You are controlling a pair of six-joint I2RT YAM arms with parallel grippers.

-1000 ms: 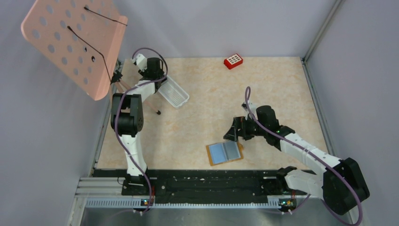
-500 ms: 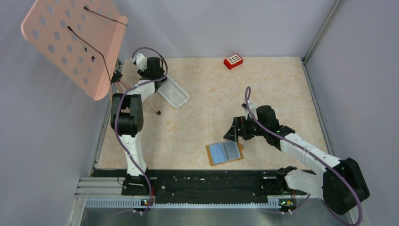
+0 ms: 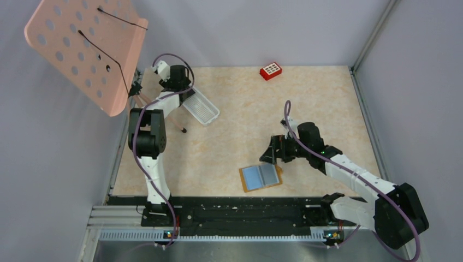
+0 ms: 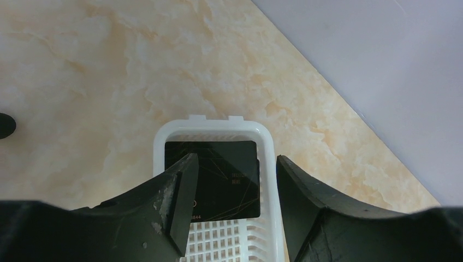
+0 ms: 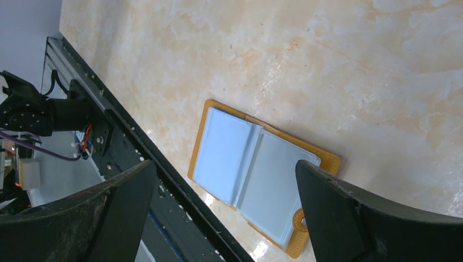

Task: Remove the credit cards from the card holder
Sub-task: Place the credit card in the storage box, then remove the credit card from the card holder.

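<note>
The card holder lies open by the near edge of the table, right gripper spread wide above it. Far left, the left gripper, jaws apart, hangs over a white tray holding one credit card.

Only one readable string: the digits "844" in small pale print on the black credit card, which lies flat at the far end of the white mesh tray. The digits sit at the card's near-left edge, toward the tray's left wall. They are cut off on their left by a finger of the left hand. A second short line of pale print sits right of the card's middle, toward the tray's right wall, and is too small to read. The thin gold lines across the card are pattern, not letters.
</note>
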